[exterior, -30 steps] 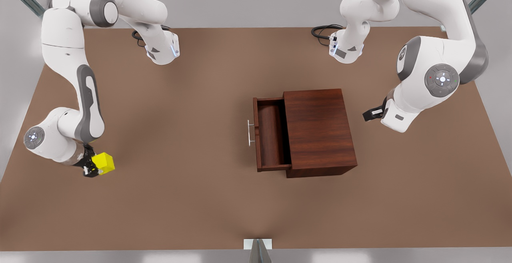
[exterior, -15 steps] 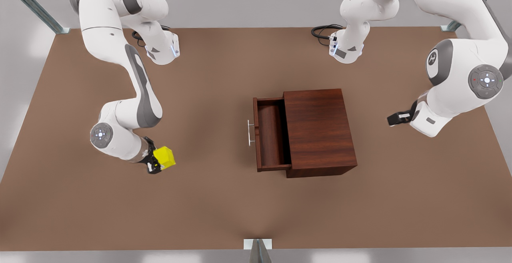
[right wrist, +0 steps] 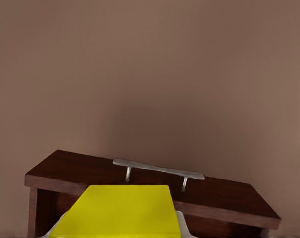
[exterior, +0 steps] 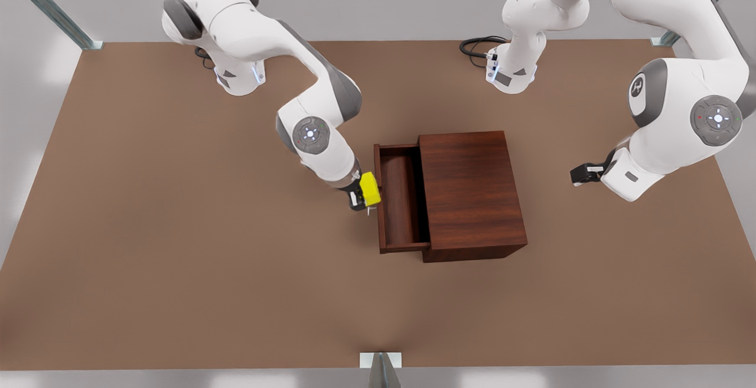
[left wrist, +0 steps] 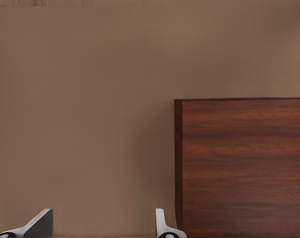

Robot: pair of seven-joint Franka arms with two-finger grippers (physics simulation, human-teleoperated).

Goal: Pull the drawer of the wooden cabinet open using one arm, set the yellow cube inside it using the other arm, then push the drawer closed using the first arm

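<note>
The wooden cabinet (exterior: 472,193) stands mid-table, and its drawer (exterior: 378,225) is pulled open toward the front view's left. My right gripper (exterior: 361,194) is shut on the yellow cube (exterior: 370,189) and hangs over the drawer's front edge, covering most of the silver handle. From the right wrist, the yellow cube (right wrist: 122,215) sits between the fingers above the drawer front (right wrist: 214,198) and its handle (right wrist: 157,170). My left gripper (exterior: 582,173) waits open at the front view's right, apart from the cabinet. From the left wrist, its gripper (left wrist: 102,230) is open beside the cabinet (left wrist: 244,168).
The brown table (exterior: 177,293) stretches wide around the cabinet. Both arm bases (exterior: 239,78) (exterior: 511,78) and black cables (exterior: 478,45) sit along the far edge. A small metal bracket (exterior: 381,361) marks the near edge.
The right arm swung the cube from the table's near-left area across to the drawer front. The left gripper drew back toward the front view's right, then held still.
</note>
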